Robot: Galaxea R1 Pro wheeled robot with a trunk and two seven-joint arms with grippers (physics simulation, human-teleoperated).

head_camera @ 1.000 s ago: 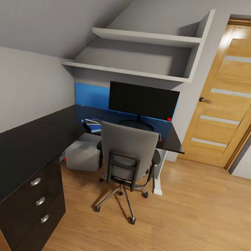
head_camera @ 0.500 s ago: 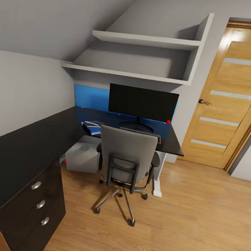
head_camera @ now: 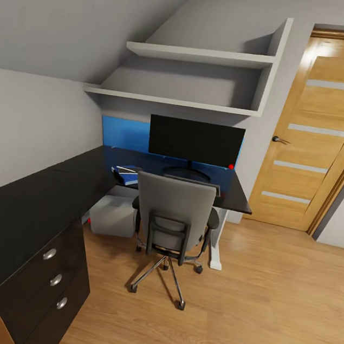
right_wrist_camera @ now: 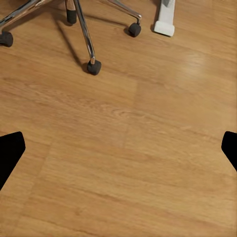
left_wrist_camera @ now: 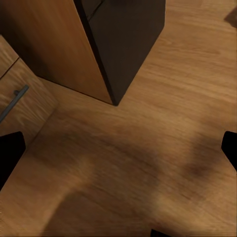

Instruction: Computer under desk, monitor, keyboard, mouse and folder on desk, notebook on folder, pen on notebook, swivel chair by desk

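The black L-shaped desk (head_camera: 36, 202) runs along the left wall and turns under the shelves. On it stands the monitor (head_camera: 195, 141). The grey swivel chair (head_camera: 174, 216) is pushed up to the desk with its back toward me. An edge of the keyboard (head_camera: 217, 189) shows past the chair's back. A blue folder (head_camera: 128, 174) lies on the desk left of the chair, with something dark on it. The pale computer (head_camera: 112, 214) sits under the desk. Mouse, notebook and pen are hidden or too small to tell. My left gripper (left_wrist_camera: 118, 153) and right gripper (right_wrist_camera: 118, 150) hang open over the floor.
A wooden door (head_camera: 320, 132) stands shut at the right, with wood floor (head_camera: 262, 305) in front of it. The drawer unit's corner (left_wrist_camera: 123, 44) and a wooden chest (left_wrist_camera: 15, 98) are near my left gripper. Chair castors (right_wrist_camera: 94, 66) and the white desk leg (right_wrist_camera: 164, 27) lie beyond my right gripper.
The whole head view dropped slightly a second ago, so the camera moved. Since half a second ago nothing has shifted.
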